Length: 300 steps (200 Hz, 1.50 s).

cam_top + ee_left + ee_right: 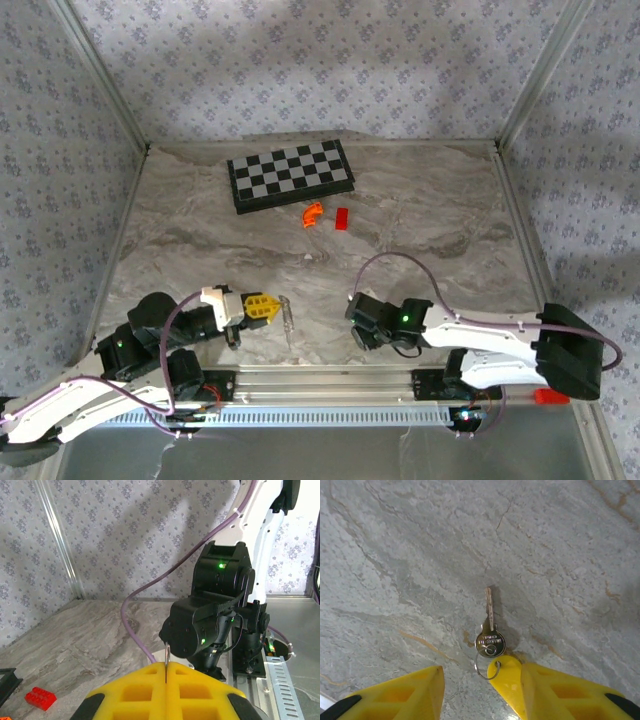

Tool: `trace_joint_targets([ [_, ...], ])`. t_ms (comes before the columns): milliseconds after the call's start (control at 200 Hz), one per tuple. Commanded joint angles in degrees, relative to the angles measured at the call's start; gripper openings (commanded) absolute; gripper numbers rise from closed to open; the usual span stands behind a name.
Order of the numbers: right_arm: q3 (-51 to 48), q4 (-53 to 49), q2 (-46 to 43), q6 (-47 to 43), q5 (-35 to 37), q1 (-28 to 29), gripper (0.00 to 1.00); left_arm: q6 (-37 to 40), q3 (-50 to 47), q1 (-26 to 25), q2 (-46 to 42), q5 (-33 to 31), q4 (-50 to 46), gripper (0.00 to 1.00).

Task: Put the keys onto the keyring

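A small silver key lies flat on the marble table, blade pointing away from me. A thin wire ring runs through its head and carries a yellow plastic tag. My right gripper hovers just over it, open; the tag rests against the right finger and the ring lies between the fingers. My left gripper is shut on the keyring, a thin silvery piece seen edge-on. From above, the keyring sticks out of the left gripper, a short way left of the right gripper.
The right arm's black wrist stands close in front of my left fingers. A checkerboard, an orange curved piece and a red block lie at the back. The metal rail runs along the near edge.
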Motion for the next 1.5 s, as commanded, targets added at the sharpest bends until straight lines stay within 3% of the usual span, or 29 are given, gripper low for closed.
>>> trace_joint_targets([
  [0, 1.74, -1.87, 1.37, -1.15, 1.68, 0.89, 0.42, -0.81, 0.95, -0.37, -0.76, 1.26, 3.15, 0.0],
  [1089, 3.21, -2.42, 7.41, 0.02, 3.74, 1.88, 0.14, -1.33, 0.6, -0.46, -2.35, 0.98, 3.24, 0.0],
  [1494, 4.62, -2.91, 8.39, -0.9, 5.64, 2.42, 0.11, -1.41, 0.49, -0.46, -2.77, 0.82, 3.33, 0.0],
])
